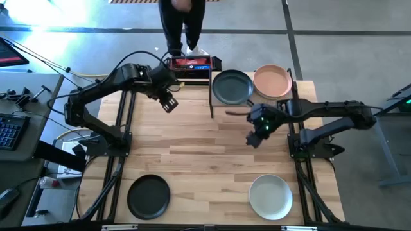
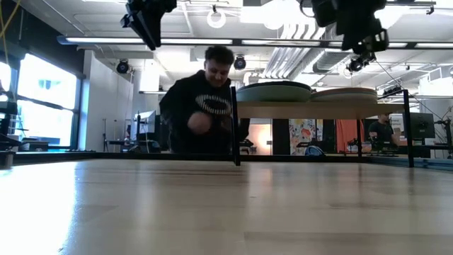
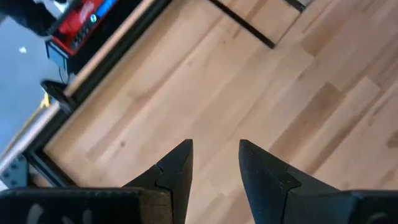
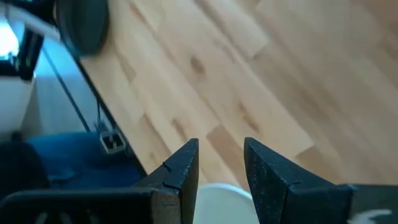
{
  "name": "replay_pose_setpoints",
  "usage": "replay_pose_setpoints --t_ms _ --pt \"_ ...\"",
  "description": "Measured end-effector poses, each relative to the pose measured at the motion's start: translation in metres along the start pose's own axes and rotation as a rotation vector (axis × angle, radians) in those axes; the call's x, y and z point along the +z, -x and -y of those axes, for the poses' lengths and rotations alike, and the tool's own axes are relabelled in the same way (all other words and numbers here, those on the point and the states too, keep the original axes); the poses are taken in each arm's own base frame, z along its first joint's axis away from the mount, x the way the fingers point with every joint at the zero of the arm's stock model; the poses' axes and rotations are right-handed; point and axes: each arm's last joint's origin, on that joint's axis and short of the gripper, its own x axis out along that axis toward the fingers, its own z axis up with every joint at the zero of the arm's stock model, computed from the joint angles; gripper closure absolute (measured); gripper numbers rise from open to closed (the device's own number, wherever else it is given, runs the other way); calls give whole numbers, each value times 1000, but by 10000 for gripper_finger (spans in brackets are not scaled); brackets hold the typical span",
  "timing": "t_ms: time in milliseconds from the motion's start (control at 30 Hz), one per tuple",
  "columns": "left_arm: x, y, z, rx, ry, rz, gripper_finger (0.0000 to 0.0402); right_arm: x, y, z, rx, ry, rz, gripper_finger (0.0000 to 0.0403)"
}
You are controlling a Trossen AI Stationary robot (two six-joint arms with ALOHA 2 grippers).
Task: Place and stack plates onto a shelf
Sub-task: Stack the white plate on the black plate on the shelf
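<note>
Our right tool [image 1: 255, 136] hangs above the bare worktop [image 1: 192, 147], fingers parted and gripping nothing; in its wrist view a pale rim, likely the off-white plate [image 4: 219, 194], shows between the fingers. Our left tool [image 1: 168, 101] hangs near the red-and-black box [image 1: 190, 64], likewise parted and empty. The shelf [image 1: 212, 96] already carries a dark teal plate [image 1: 232, 86] and a peach plate [image 1: 272, 81] side by side. On the near worktop wait the black plate [image 1: 149, 196] and the off-white plate [image 1: 270, 196], well apart. We judge the next fetch is the off-white plate: we should drop to its rim, pinch one edge squarely, then lift level. A person [image 2: 205, 103] stands behind the worktop, so we should move slowly.
</note>
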Motion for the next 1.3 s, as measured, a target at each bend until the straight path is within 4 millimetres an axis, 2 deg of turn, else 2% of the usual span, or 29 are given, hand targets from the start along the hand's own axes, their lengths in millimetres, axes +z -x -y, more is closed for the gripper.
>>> replay_pose_setpoints --t_ms 300,433,633,900,1100,1300 --pt "-15 7 26 -33 18 -41 284 -41 -10 -21 -30 158 -145 295" --pt "-21 11 38 -49 18 -50 284 -61 -16 -29 -103 268 -126 295" --pt "-31 16 54 -75 52 -59 284 -91 -39 -34 -132 437 -187 295" --pt "-43 24 74 -112 85 -62 284 -125 -75 -21 -230 571 -212 295" --pt "-53 29 86 -136 103 -66 284 -139 -91 -6 -295 636 -224 295" --pt "-63 35 97 -160 129 -72 284 -147 -106 4 -291 674 -236 295"
